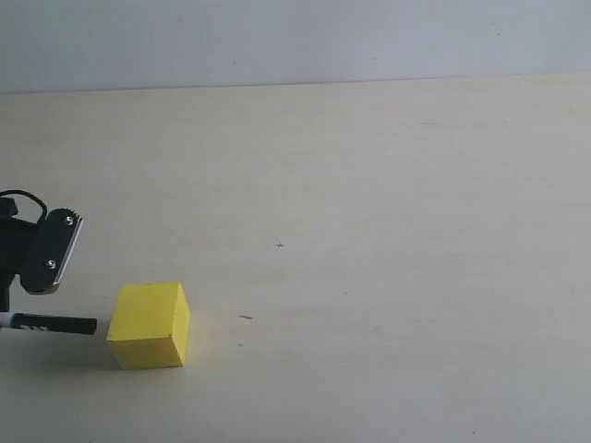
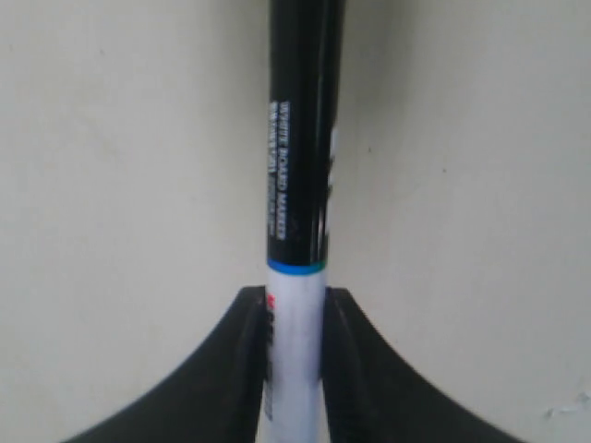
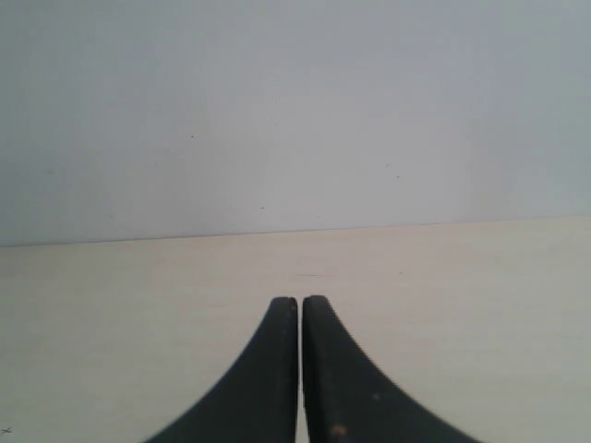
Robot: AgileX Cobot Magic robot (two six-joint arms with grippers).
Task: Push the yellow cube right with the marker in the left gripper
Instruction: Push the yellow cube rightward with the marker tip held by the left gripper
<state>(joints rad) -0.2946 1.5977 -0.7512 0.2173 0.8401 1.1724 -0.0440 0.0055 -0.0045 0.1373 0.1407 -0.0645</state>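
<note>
The yellow cube [image 1: 150, 325] sits on the pale table near the front left in the exterior view. The marker [image 1: 51, 324] lies level just left of it, its black end pointing at the cube's left face with a narrow gap between them. My left gripper [image 2: 295, 297] is shut on the marker's [image 2: 300, 166] white barrel, and the black part sticks out ahead of the fingers. Only part of that gripper's black body [image 1: 51, 249] shows at the exterior view's left edge. My right gripper [image 3: 299, 303] is shut with nothing in it. The cube is out of both wrist views.
The tabletop [image 1: 369, 231] stretches to the right of the cube and back to a grey-white wall [image 1: 295, 41]. A few tiny dark specks [image 1: 245, 317] mark the surface.
</note>
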